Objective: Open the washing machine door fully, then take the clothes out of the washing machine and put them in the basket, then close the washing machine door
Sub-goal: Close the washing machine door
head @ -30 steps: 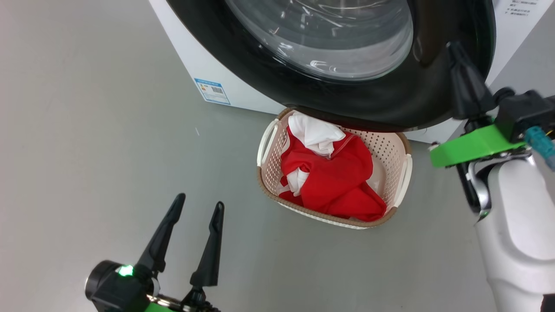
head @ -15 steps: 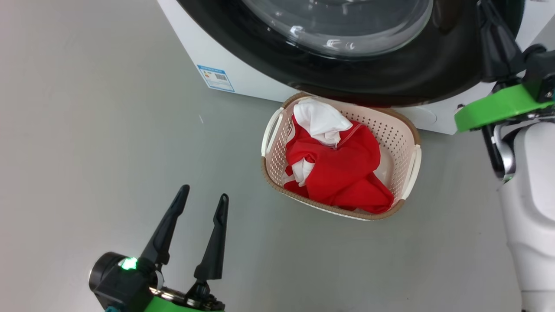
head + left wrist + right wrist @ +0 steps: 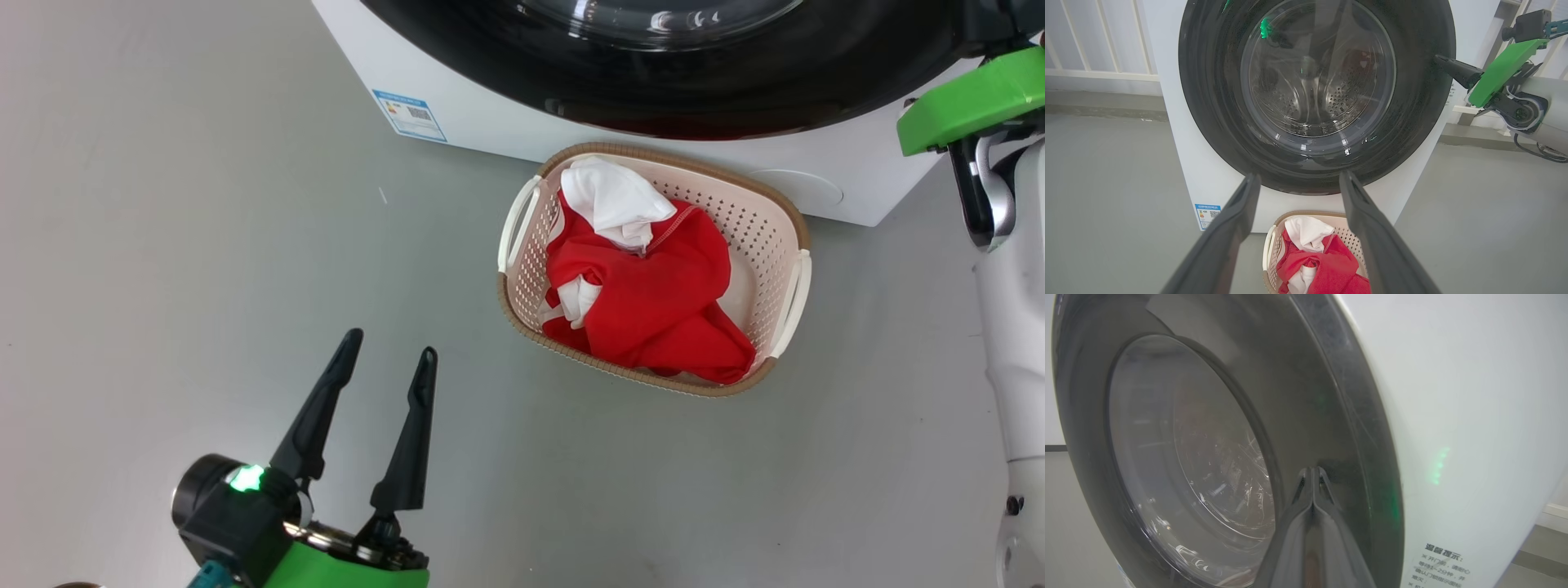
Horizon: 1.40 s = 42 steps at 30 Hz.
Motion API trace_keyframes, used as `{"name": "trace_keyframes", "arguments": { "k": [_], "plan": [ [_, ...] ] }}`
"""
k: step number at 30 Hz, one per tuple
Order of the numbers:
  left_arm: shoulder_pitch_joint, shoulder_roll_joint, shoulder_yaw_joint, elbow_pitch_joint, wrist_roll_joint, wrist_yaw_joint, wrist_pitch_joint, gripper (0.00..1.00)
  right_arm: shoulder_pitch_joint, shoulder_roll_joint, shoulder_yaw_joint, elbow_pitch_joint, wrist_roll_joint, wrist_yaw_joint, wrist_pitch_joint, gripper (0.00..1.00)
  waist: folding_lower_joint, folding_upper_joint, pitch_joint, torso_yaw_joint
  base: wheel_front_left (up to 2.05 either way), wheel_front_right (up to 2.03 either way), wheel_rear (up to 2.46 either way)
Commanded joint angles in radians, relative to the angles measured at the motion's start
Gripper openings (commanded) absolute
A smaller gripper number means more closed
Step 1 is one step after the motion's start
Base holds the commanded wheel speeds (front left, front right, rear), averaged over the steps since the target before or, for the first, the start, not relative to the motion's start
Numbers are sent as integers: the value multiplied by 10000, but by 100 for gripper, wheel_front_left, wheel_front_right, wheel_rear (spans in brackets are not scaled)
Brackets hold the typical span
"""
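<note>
Down at 7 o'clock in the head view, the left gripper (image 3: pixel 390 343) hovers over the bare floor (image 3: pixel 163 245), its fingers spread wide and carrying nothing. It is well apart from everything else.

Up toward 11 o'clock there's the blue label (image 3: pixel 410 115) on the white front of the washing machine (image 3: pixel 490 131). Just toward 3 o'clock from centre, the basket (image 3: pixel 531 327) sits on the floor, tucked right up by the foot of the machine. The clothes (image 3: pixel 653 302) are in it, a red bundle with white showing at its 11 o'clock end. So the unloading looks done!

Across 12 o'clock runs the black rim of the washing machine door (image 3: pixel 735 98). From the left wrist view it lies flat against the machine front, and the drum behind the glass looks empty. This is the last step, closing up.

Over at the door's 3 o'clock edge is the right gripper (image 3: pixel 1312 469), fingers pressed together into one blade with the tip at the glossy rim. It looks like contact, though I can't swear to it.

Whether the latch has caught, I can't tell. The next move wants a firm, square push at that edge to seat the door, without the tip skating off the slick rim. Then a clean back-off.
</note>
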Motion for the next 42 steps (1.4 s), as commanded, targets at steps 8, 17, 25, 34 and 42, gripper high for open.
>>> {"name": "trace_keyframes", "arguments": {
  "k": [8,17,25,34,42],
  "plan": [
    [-278,63,155,-67,-72,-104,-78,100,-1076,-53,-181,485,-315,-57,-2,0,-1,0,79,102,0,0,0],
    [-242,46,268,-42,-177,-58,-78,100,-616,296,65,299,-155,-57,-2,0,-1,0,-169,-134,0,0,0],
    [-128,37,405,128,-538,-18,-78,100,747,721,825,-415,445,-57,-2,28,-1,0,-648,-627,0,0,0],
    [71,34,390,482,-978,-41,-78,100,2511,938,1700,-1381,1052,-57,-2,100,-1,0,-1334,-1313,0,0,0],
    [241,32,657,455,-1092,175,-78,100,4263,998,2462,-2700,1630,-57,-2,100,-1,0,-1767,-2013,0,0,0]
  ]
}}
